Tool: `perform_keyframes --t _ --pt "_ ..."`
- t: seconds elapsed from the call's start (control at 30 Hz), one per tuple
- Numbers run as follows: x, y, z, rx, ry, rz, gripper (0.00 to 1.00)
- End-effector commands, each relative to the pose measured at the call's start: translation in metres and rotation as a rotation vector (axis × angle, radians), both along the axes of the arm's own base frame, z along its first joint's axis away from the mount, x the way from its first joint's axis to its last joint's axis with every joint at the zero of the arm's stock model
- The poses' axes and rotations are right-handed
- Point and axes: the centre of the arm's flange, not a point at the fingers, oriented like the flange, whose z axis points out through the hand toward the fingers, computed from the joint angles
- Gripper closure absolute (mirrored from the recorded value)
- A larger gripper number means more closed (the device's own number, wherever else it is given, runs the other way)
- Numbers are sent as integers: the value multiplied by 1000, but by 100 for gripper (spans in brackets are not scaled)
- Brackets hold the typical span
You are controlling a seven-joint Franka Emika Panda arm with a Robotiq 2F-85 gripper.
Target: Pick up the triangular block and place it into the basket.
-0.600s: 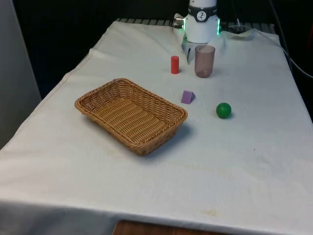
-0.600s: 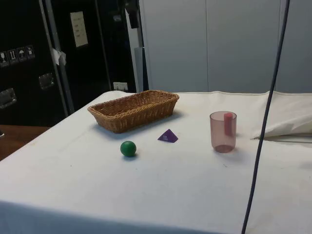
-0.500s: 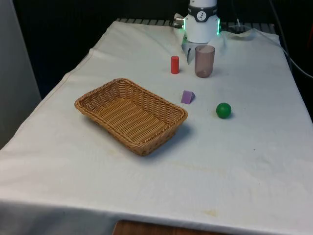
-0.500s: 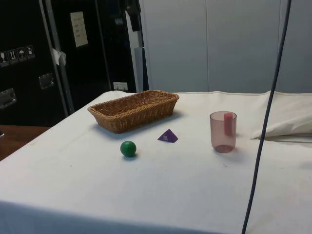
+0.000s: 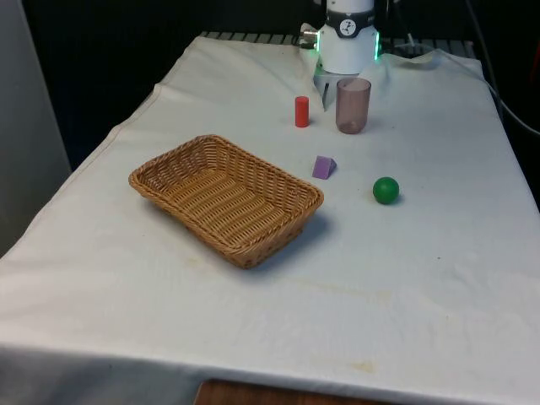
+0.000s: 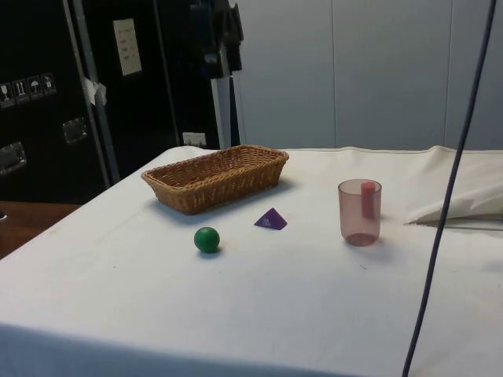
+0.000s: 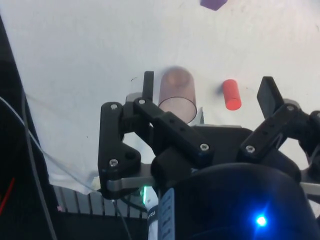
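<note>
Near the middle of the front view, the purple triangular block (image 5: 324, 166) lies on the white table (image 5: 405, 270), just beside the right corner of the wicker basket (image 5: 224, 198) and well apart from the green ball (image 5: 386, 190), the red cylinder (image 5: 301, 111) and the tinted cup (image 5: 353, 105). High above the cup in the wrist view, the tool (image 7: 210, 100) hangs with its fingers spread apart and nothing between them. Reaching is the step in hand: the tool should probably travel over the block, come straight down and close across its flat faces, not its sloped ones. From the side view the block (image 6: 270, 219) rests on a broad face, ridge upward; its long axis seems to run roughly toward the basket, though I cannot tell for sure.
</note>
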Motion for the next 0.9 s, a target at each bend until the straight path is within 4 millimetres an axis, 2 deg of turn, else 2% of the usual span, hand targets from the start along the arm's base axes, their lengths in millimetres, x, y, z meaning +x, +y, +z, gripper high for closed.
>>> perform_keyframes --t 0.0,0.87 --pt "-3 1 -2 -8 -15 -3 0" --pt "-38 -2 -80 -25 -55 -79 0"
